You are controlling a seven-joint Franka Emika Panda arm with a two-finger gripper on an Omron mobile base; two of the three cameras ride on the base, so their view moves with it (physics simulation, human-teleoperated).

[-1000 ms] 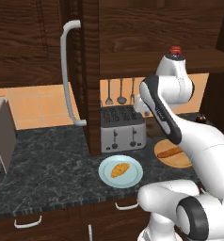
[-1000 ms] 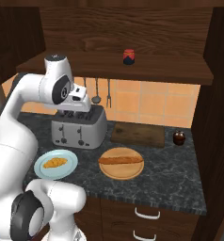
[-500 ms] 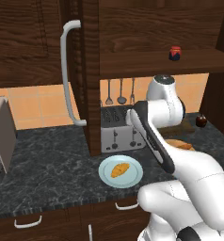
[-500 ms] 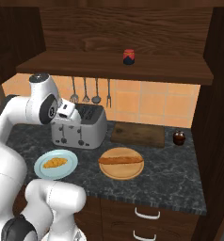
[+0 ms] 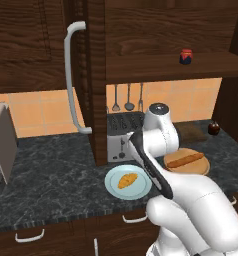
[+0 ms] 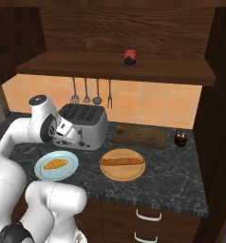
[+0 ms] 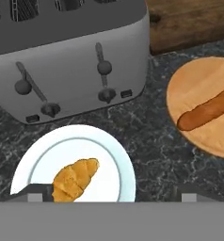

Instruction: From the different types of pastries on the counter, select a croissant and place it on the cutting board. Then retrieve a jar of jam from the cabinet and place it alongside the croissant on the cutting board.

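Croissant (image 7: 75, 179): we see it on the light-blue plate (image 7: 114, 155), just in front of the toaster (image 7: 71, 56).
Cutting board (image 6: 139, 135): beside the toaster, bare.
Jam jar (image 6: 129, 57): on the cabinet shelf (image 6: 115, 71) (above the toaster).
Jaws: open and empty.

I'm rocking a glossy white shell on my arm (image 5: 191, 200), all fat rounded segments, with a dark strip (image 5: 150, 167) running along one link and a grey disc cap (image 5: 159, 107) on the joint (there's a matching dark round one (image 6: 51, 133) on the side).
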